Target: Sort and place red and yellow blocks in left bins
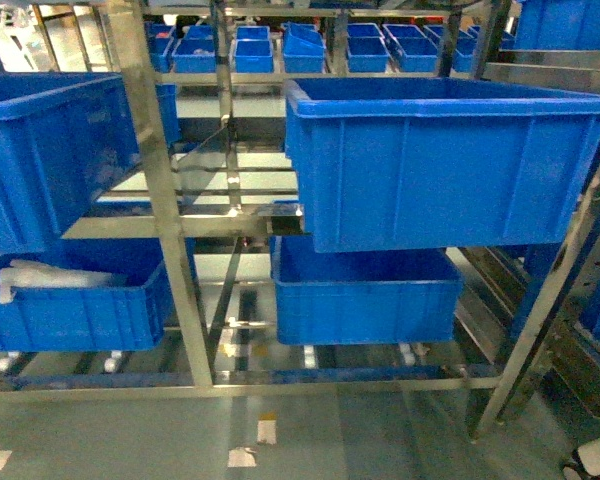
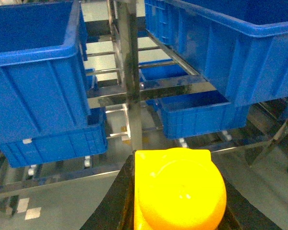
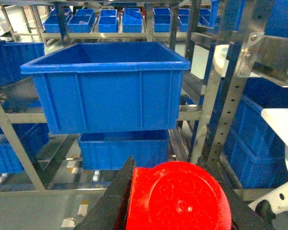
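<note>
My left gripper is shut on the orange-yellow block, whose round stud faces the camera between the black fingers. My right gripper is shut on the red block in the same way. Neither gripper shows in the head view. A large deep blue bin sits on the upper left shelf of a steel rack, and it also shows as the bin at the upper left of the left wrist view. Below it is a second left bin. Both blocks are held in the air well short of the rack.
Another big blue crate sits on the upper right shelf, with a lower crate beneath it. A steel rack post stands between the left and right stacks. Small blue bins line a far shelf. White tape marks lie on the floor.
</note>
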Motion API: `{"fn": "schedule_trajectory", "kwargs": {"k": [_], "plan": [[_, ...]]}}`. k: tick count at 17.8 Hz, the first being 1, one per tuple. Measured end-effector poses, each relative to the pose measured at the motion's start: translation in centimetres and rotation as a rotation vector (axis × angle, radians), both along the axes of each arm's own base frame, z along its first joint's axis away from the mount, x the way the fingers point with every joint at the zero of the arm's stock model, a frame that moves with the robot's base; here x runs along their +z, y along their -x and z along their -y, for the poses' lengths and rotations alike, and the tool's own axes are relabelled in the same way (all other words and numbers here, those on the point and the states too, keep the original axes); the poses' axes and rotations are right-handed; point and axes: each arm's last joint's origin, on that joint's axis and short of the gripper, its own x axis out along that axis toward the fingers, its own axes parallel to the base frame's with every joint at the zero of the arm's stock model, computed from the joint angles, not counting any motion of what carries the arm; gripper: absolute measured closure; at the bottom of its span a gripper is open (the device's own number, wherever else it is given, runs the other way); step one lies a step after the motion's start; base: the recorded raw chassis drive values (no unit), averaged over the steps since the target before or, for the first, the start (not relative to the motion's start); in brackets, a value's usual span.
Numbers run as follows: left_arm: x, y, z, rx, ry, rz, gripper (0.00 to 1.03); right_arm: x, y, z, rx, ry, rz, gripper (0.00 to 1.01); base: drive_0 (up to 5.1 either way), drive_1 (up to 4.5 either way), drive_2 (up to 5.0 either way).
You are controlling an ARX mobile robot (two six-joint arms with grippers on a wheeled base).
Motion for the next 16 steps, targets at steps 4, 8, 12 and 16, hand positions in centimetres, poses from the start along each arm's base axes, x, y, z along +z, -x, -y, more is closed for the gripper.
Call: {"fn": "schedule_trajectory", "kwargs": {"k": [4, 8, 12, 16], "plan": [[0.01, 0.00, 0.00, 0.000, 0.000, 0.002, 0.77, -0.02, 0.00, 0.00, 0.000, 0.000, -0.002, 0.73, -5.0, 2.45, 2.4], [-0.05, 0.00, -0.18, 0.020, -0.002, -0.004, 0.77, 0.04, 0.00, -0.02, 0.006, 0.000, 0.003, 0.73, -5.0, 2.45, 2.4], [0.04, 0.04, 0.00, 0.001, 0.003, 0.003, 0.77, 0.02, 0.04, 0.00, 0.000, 0.000, 0.002, 0.73, -5.0, 2.45, 2.4], [-0.04, 0.01, 0.00, 0.001, 0.003, -0.003, 0.77, 0.04, 0.03, 0.00, 0.001, 0.000, 0.004, 0.73, -5.0, 2.45, 2.4]]}}
